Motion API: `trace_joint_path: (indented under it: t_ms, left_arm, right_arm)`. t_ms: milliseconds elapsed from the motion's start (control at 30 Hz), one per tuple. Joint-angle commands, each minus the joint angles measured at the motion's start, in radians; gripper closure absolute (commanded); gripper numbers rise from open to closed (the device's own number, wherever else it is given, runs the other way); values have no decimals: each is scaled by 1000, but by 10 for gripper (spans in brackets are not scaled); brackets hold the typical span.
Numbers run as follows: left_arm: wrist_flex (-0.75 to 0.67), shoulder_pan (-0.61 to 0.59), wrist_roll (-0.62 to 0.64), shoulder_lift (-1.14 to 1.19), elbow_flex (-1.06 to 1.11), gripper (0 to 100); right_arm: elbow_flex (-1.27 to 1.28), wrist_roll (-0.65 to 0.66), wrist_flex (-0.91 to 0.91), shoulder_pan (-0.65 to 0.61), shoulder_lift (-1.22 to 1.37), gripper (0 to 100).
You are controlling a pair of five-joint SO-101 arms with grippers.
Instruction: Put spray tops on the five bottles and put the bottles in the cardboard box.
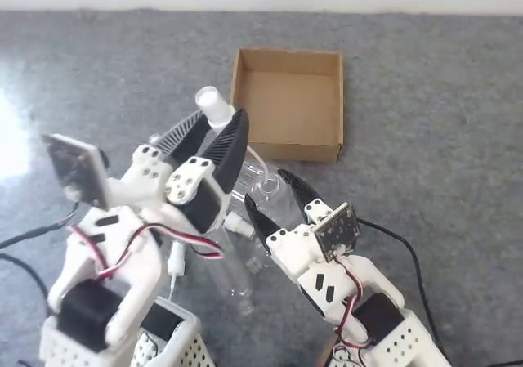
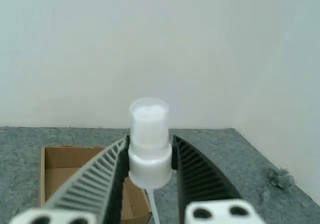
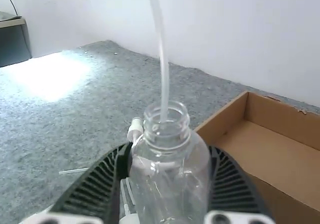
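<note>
1. The left gripper is closed on a white spray top, its two jaws pressing the collar from either side with the nozzle head sticking up above them.
2. The right gripper is clamped around a clear bottle – upright, its neck open.
3. From the spray top a thin tube hangs down, and its lower end sits inside the bottle's neck. The top itself is raised above the bottle, not seated on it.
4. In the high view the left gripper is at about 11 o'clock from the right gripper, close by.
5. The cardboard box lies open on the grey desk at 12 o'clock from the held bottle – near it, nothing inside.
6. A second bottle lies on its side on the desk at about 7 o'clock from the held one, between the two arms.
7. A loose spray top lies on the desk just beside the right gripper, at its 8 o'clock.
</note>
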Motion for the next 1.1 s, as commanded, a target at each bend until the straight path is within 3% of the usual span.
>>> trace_joint_path:
  t_ms: [0,533,733,1067]
  left_arm:
    - [-61,5,-11,-9,19,974]
    - [-68,9,-26,-8,107,973]
    - [-120,135,-115,-9,193,974]
    - [-114,129,-129,-9,226,974]
  right_arm:
    - [21,12,16,10,-15,869]
    - [21,12,21,15,-15,869]
    - [21,12,31,21,-15,870]
    - [21,14,44,39,-16,870]
